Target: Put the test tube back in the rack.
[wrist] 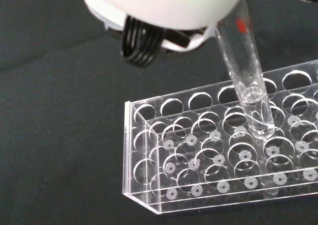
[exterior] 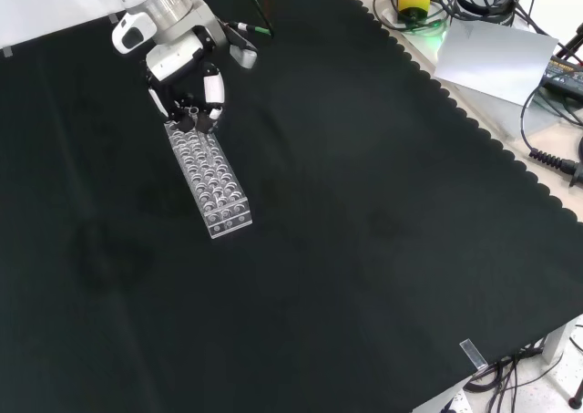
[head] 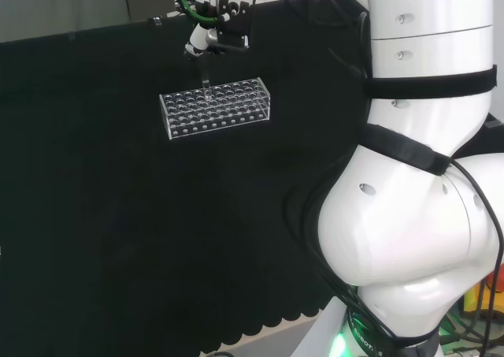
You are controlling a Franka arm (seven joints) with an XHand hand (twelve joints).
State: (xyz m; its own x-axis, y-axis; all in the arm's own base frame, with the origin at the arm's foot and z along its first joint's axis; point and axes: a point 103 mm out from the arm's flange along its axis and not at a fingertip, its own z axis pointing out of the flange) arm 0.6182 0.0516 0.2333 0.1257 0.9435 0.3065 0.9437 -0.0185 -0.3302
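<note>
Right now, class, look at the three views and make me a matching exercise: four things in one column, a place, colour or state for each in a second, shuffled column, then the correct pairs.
Things
1. tube
2. rack
3. cloth
4. hand

Descriptions
A. black, covering the bench
B. clear, full of round holes, standing on the bench
C. clear glass, lower end just above the rack's holes
D. black and white, fingers curled round the tube above the rack's end

Pairs: 1-C, 2-B, 3-A, 4-D
</note>
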